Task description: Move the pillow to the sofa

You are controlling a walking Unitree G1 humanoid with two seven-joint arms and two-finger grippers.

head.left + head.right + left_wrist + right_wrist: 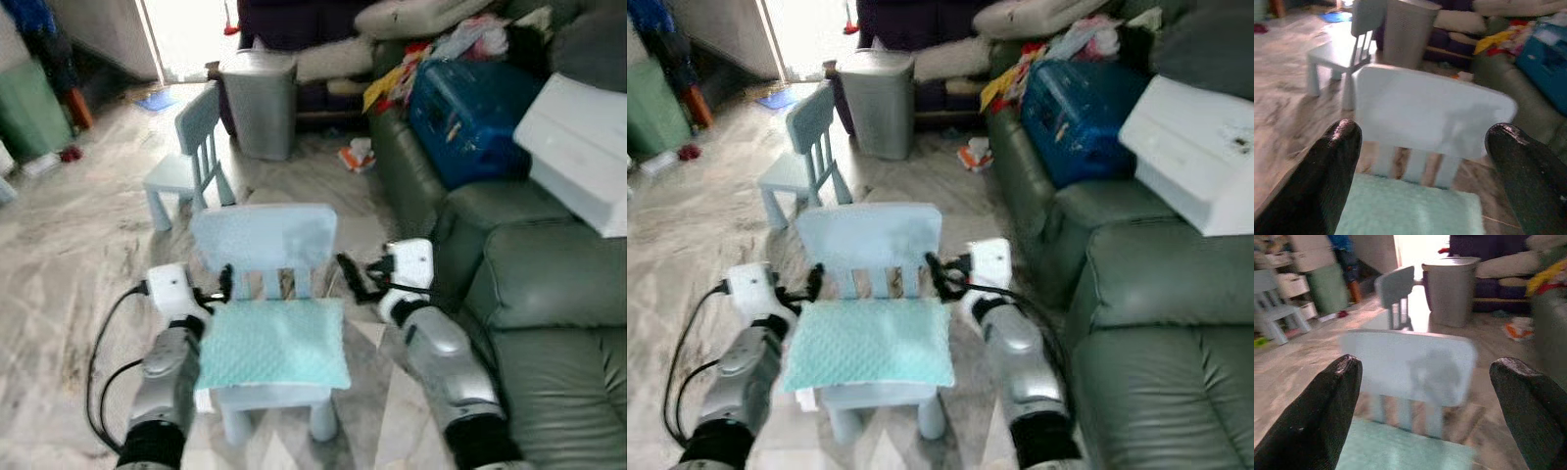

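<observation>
A: Where is the flat, pale turquoise textured pillow (pixel 272 344)?

B: It lies on the seat of a small light-blue plastic child's chair (pixel 265 238), covering most of the seat, its back edge against the slats under the backrest. The chair stands on the grey marbled floor (pixel 78 245), just beside the dark green leather sofa (pixel 549 323) on the robot's right.

A: And the end effectors?

B: The left end effector (pixel 223 284) hovers in the air short of the chair, pointing at the chair's back. Its two black fingers (pixel 1332 171) are spread wide in the wrist view, the backrest and pillow showing between them, and they grip nothing. The right end effector (pixel 355 279) also hovers short of the chair, level with the other, fingers (pixel 1327 411) likewise wide apart and empty. Neither touches the pillow.

A: What else is around?

B: A second light-blue chair (pixel 191 157) farther off, a grey lidded bin (pixel 260 103) behind it, a blue plastic crate (pixel 470 117) and a white box (pixel 578 152) on the sofa.
</observation>
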